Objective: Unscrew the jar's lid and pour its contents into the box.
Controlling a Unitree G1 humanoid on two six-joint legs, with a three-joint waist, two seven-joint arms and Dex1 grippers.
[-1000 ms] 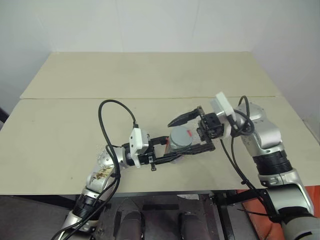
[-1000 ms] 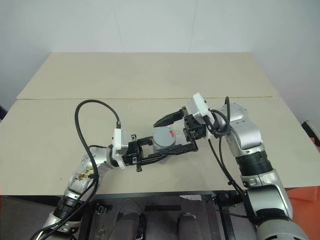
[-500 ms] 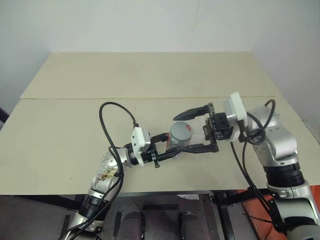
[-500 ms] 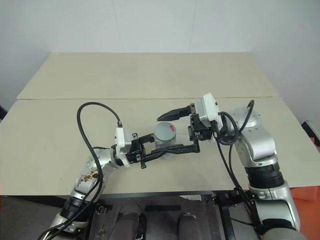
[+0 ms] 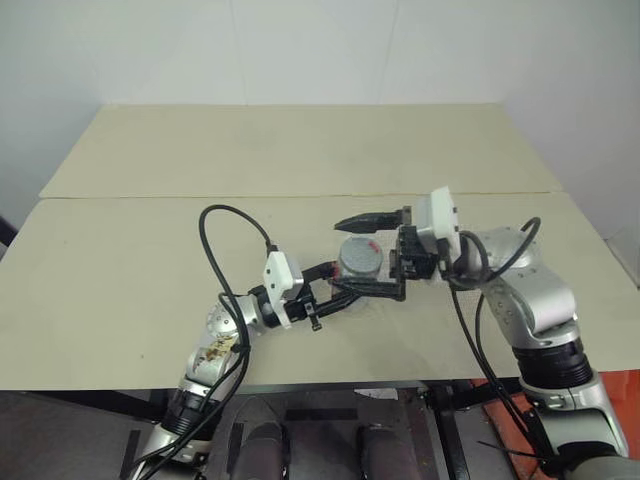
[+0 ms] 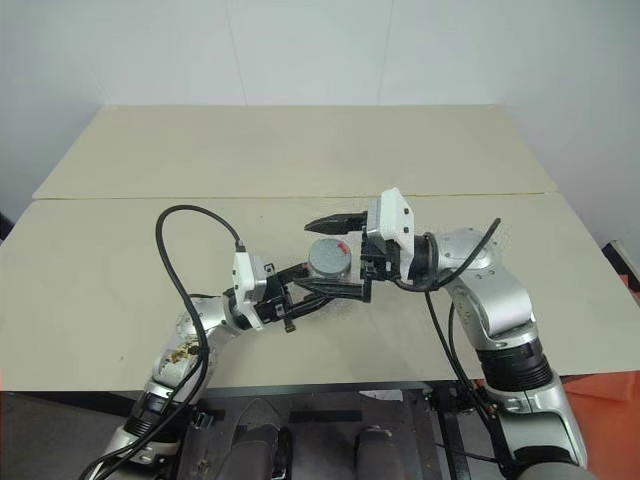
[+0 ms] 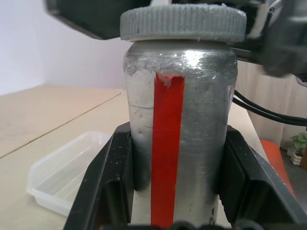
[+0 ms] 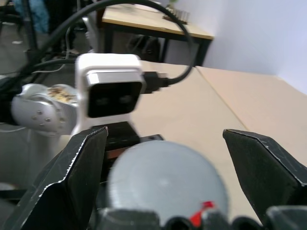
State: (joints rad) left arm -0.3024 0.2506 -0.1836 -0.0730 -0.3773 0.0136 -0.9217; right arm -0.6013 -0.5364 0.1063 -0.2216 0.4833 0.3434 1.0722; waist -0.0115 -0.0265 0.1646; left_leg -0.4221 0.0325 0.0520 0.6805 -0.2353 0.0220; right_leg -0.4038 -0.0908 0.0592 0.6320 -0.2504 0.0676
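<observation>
My left gripper (image 7: 178, 136) is shut on the jar (image 7: 180, 120), a silvery cylinder with a red strip, and holds it upright just above the table. The grey ribbed lid (image 7: 182, 21) sits on its mouth. In the head views the jar (image 5: 360, 262) is at the table's front middle. My right gripper (image 8: 165, 134) comes in level from the right, open, with one finger (image 5: 365, 220) behind the lid (image 8: 165, 184) and one in front, neither pressing on it. The clear box (image 7: 67, 172) lies on the table just beyond the jar. The contents are hidden inside the jar.
The beige table (image 5: 120, 260) has a seam across its middle, with a second board (image 5: 300, 150) behind it. The left arm's black cable (image 5: 225, 240) loops up above the tabletop. The table's front edge (image 5: 330, 385) runs well below both grippers.
The right gripper drew back to the right, then swung in leftward again, so its open fingers now flank the lid. The left gripper has kept the jar in about the same place.
</observation>
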